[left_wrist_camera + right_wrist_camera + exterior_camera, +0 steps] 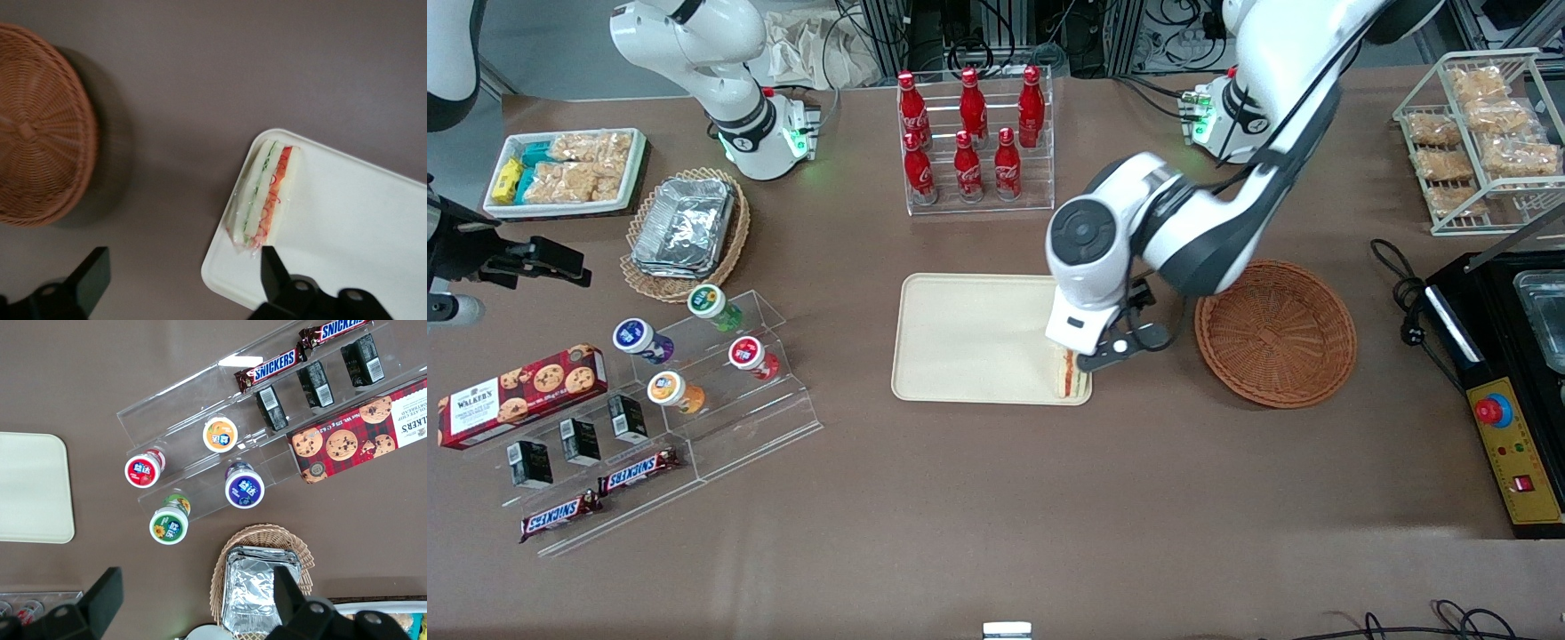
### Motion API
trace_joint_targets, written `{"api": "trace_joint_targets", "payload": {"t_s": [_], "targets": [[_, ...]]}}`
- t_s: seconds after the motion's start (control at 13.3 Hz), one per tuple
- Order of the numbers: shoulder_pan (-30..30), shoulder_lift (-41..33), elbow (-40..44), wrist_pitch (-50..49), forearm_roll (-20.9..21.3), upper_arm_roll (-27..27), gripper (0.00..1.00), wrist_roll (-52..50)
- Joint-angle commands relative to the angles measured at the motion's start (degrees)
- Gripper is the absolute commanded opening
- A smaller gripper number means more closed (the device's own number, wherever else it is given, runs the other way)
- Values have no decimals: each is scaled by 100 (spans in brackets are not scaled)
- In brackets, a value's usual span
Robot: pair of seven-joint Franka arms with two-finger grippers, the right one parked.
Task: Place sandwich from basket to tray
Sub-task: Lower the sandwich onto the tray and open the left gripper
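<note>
Sandwich (263, 197) lies on the tray (960, 342), tucked into the tray corner nearest the front camera on the basket's side, filling edge showing red and green. Basket (1276, 333) sits empty on the tabletop, just beside the tray toward the working arm's end.

End effector (180, 277) hovers above the sandwich, fingers spread wide and holding nothing; one fingertip (270, 263) hangs well above the sandwich's end without gripping it, the other over bare tabletop.

Judgement: release done, placement essentially done. The gripper is already lifted clear, so the near finger cannot drag the sandwich over the low rim.
</note>
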Motion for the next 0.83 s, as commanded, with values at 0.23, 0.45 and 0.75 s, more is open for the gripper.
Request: {"api": "trace_joint_targets", "payload": {"t_s": [0.23,0.45,0.75], "targets": [[-6,-2370,-932,-290,-1805,2534,100,3366],[-6,-2928,-1419,-182,-1815,3458,100,5354],[-6,-2377,-534,-736,-1753,3742,100,6310]]}}
